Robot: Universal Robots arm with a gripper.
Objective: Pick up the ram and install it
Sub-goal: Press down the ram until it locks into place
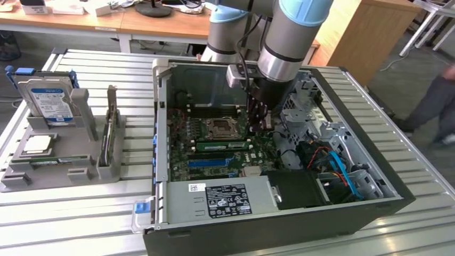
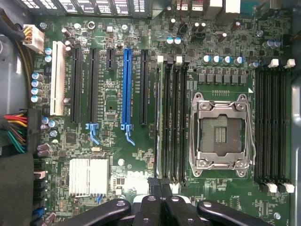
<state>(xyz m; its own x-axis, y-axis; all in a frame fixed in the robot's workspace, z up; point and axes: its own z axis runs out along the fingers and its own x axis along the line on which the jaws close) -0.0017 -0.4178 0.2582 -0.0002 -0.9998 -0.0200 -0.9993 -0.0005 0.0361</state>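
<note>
Thin green ram (image 1: 221, 145) stick sits flat in a black slot beside the shiny metal CPU socket (image 2: 221, 134). Black pincer (image 2: 160, 186) is pressed together just past the stick's end, holding nothing; its fingertips are hard to make out.

Ram (image 2: 159, 117) in slot beside CPU socket (image 2: 220, 134)

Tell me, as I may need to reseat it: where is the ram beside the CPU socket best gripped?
Probably pinch the ram by its top edge, across its flat faces, coming straight down. It stands on edge in its slot, empty black slots close alongside, so only that thin edge is free.
</note>
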